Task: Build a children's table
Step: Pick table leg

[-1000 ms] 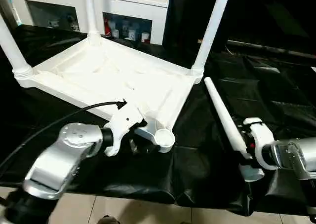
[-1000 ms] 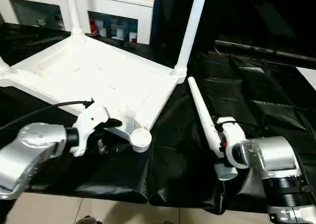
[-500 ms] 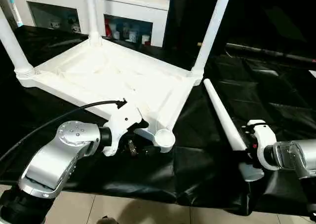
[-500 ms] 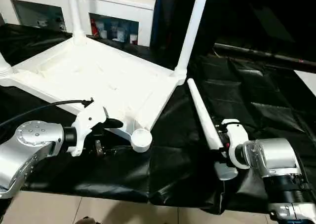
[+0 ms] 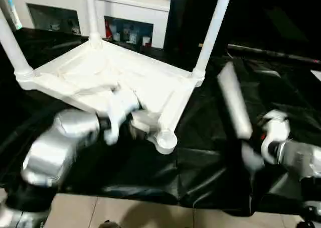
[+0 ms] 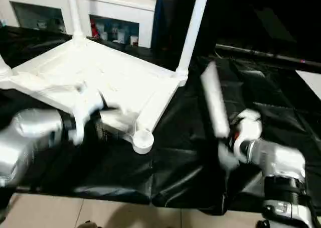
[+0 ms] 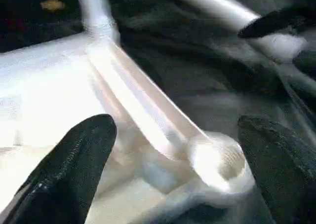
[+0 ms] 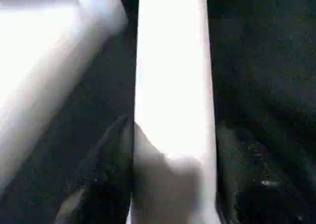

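- The loose white tapered plastic tube leg [image 5: 233,106] lay flat on the black cloth a second ago; now it is lifted at a steep tilt, its narrow end up, in the hold of my right claw [image 8: 173,184].
- That claw's two black fingers [image 8: 106,169] have closed in from wide to sit against either side of the leg near its thick end, as my right wrist view shows.
- My right forearm [image 6: 273,160] has swung inward and risen; the wrist now sits just right of the leg's lower part.
- My left claw [image 7: 173,160] stands as wide as before, holding nothing.
- Its fingers [image 7: 74,165] straddle the near round corner socket [image 5: 165,140] of the upturned white plastic rectangular tabletop [image 5: 115,77], one over the ribbed underside, the other off the corner; I cannot tell whether they touch it.
- My left forearm [image 5: 55,147] has moved forward and up, so the hand overlaps the tabletop's near edge.
- The tabletop lies upside down on the black-draped work table [image 5: 281,92], where it was, with three white legs [image 5: 213,27] standing upright in its other sockets.
- The lifted leg is near the empty socket but apart from it, to its right.
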